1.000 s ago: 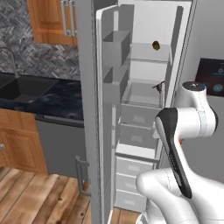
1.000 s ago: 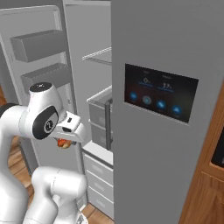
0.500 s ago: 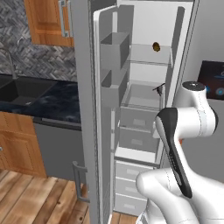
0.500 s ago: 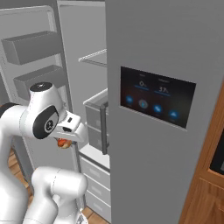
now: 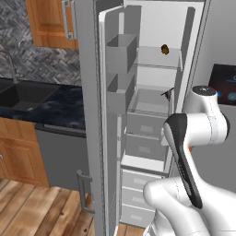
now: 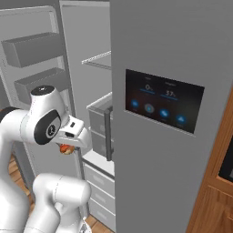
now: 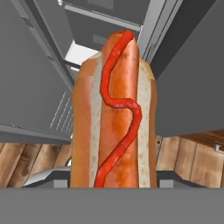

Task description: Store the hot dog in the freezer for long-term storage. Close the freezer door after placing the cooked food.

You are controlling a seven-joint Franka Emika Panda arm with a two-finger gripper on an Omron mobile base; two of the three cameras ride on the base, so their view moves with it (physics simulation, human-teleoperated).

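With my jaws clamped on the hot dog (image 7: 114, 113), held low just in front of the open freezer (image 5: 154, 99), I'm mid-carry — next, I judge, comes a reach forward onto a shelf, release, then swinging the freezer door (image 5: 90, 115) shut.

A dark speckled surface (image 5: 46, 108) with a black sink (image 5: 20, 94) is seen at the left, backed by grey herringbone tile (image 5: 32, 60). Wooden cabinets (image 5: 48, 20) are mounted above, and a wood plank floor (image 5: 41, 214) is laid below.
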